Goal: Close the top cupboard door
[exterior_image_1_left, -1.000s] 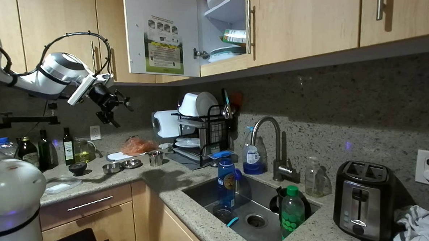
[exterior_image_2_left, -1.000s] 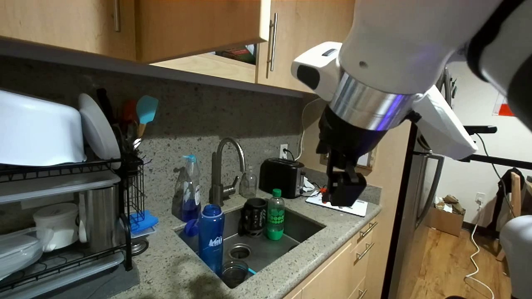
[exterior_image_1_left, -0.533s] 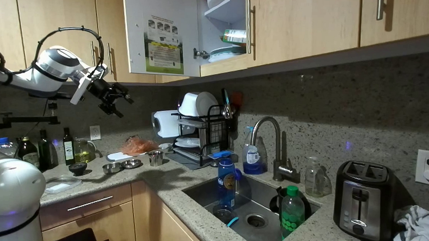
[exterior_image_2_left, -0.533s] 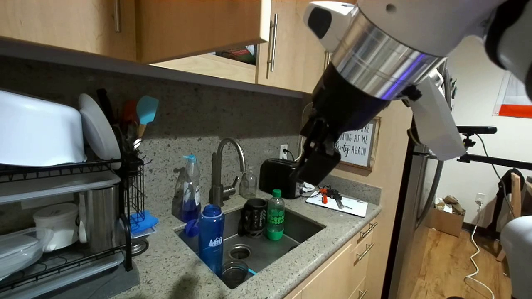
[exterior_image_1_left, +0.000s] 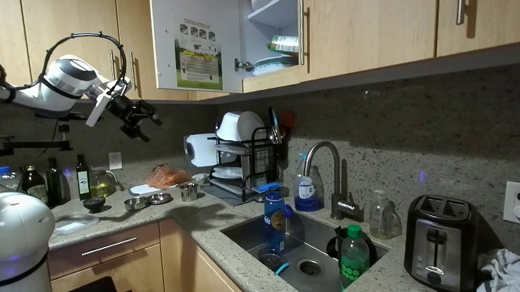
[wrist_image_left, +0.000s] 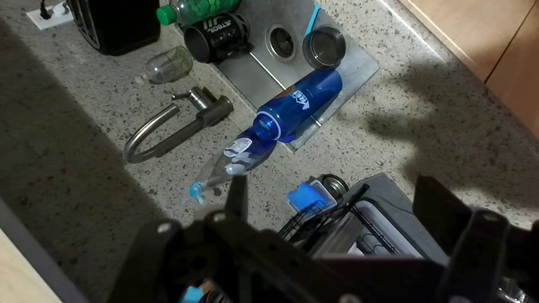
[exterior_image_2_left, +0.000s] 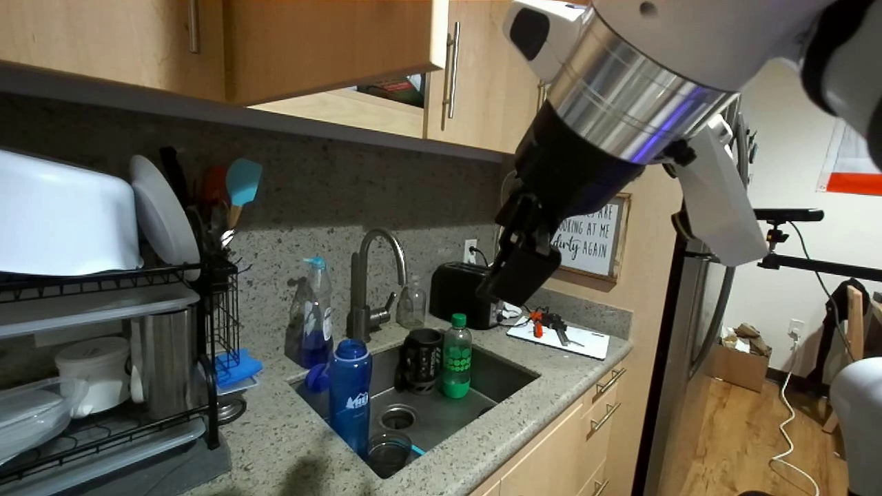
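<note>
The top cupboard door (exterior_image_1_left: 200, 5) is open. In an exterior view it sticks out at the top middle of the frame, with its pale inside showing and a paper (exterior_image_1_left: 200, 66) with some green stuck on it. Just right of it you can see into the cupboard (exterior_image_1_left: 259, 38), where a box (exterior_image_1_left: 285, 44) sits above some dishes (exterior_image_1_left: 272, 66). In an exterior view the same door (exterior_image_2_left: 331, 48) is at the upper left, showing its brown wooden front.

The robot arm (exterior_image_1_left: 69, 83) reaches in from the left edge of the frame in an exterior view. Its gripper (exterior_image_1_left: 152, 130) is left of the door and lower in the frame, apart from it, and tilted down. In the wrist view the black fingers (wrist_image_left: 238, 195) poke up from the bottom with a wide gap between them.

Down below, a gray counter (exterior_image_1_left: 250, 268) has a sink (exterior_image_1_left: 298, 279) in it. In both exterior views a blue bottle (exterior_image_1_left: 274, 221) and a green-capped bottle (exterior_image_1_left: 354, 260) stand in the sink, and a silver tap (exterior_image_1_left: 336, 180) bends over it. A black dish rack (exterior_image_2_left: 212, 413) is at the left of the frame in an exterior view, with a white tub (exterior_image_2_left: 65, 213) on top. In an exterior view a toaster (exterior_image_1_left: 441, 206) is at the lower right.
</note>
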### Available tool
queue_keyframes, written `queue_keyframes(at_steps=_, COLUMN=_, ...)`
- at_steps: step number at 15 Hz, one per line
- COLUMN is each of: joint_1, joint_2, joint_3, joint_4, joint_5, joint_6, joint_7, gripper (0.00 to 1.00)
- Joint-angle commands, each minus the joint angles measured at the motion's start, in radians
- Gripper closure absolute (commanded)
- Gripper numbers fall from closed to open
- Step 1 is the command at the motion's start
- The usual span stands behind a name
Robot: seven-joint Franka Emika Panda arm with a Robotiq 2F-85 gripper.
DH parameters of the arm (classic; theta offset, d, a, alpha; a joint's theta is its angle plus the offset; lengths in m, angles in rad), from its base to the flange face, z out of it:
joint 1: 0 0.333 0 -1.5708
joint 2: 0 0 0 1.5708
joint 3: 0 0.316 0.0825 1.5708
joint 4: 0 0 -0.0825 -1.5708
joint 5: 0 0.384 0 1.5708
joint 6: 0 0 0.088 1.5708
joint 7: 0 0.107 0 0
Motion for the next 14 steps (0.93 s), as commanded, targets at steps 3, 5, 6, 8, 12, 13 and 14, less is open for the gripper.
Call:
queue_keyframes(at_steps=3, joint_1=-0.061, joint_2=0.013, joint_3=0.049, joint_4=0.053, joint_5=-0.031, joint_6=0.104, joint_7=0.034, gripper=0.0)
queue_keyframes(at_steps=5, joint_1=-0.075, joint_2=0.027, joint_3=0.072, joint_4=0.085, joint_5=-0.044, joint_6=0.135, joint_7=0.017, gripper=0.0)
queue_keyframes(at_steps=6, joint_1=-0.08, joint_2=0.04, joint_3=0.086, joint_4=0.105, joint_5=-0.05, joint_6=0.149, joint_7=0.007, gripper=0.0)
queue_keyframes(at_steps=8, joint_1=-0.096, joint_2=0.072, joint_3=0.129, joint_4=0.159, joint_5=-0.083, joint_6=0.161, joint_7=-0.006, gripper=0.0)
queue_keyframes(at_steps=12, joint_1=-0.125, joint_2=0.119, joint_3=0.204, joint_4=0.267, joint_5=-0.195, joint_6=0.17, joint_7=0.002, gripper=0.0)
queue_keyframes(at_steps=13, joint_1=-0.133, joint_2=0.126, joint_3=0.217, joint_4=0.293, joint_5=-0.226, joint_6=0.169, joint_7=0.008, gripper=0.0)
queue_keyframes(at_steps=14, joint_1=-0.143, joint_2=0.133, joint_3=0.23, joint_4=0.318, joint_5=-0.258, joint_6=0.164, joint_7=0.019, gripper=0.0)
